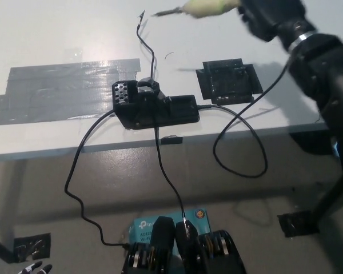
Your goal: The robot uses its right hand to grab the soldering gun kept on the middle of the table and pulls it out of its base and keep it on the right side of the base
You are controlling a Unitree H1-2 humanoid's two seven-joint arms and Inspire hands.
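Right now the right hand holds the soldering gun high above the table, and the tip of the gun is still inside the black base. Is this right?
Not quite. In the head view the right hand does hold the soldering gun above the table, but its tip is out of the black base, well clear of it, pointing to picture left.

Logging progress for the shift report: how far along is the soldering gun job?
Done: the soldering gun is out of its base, lifted clear above the table. In hand: the right hand holds it. Left: setting it down right of the base, near the black patch. The left hand rests low.
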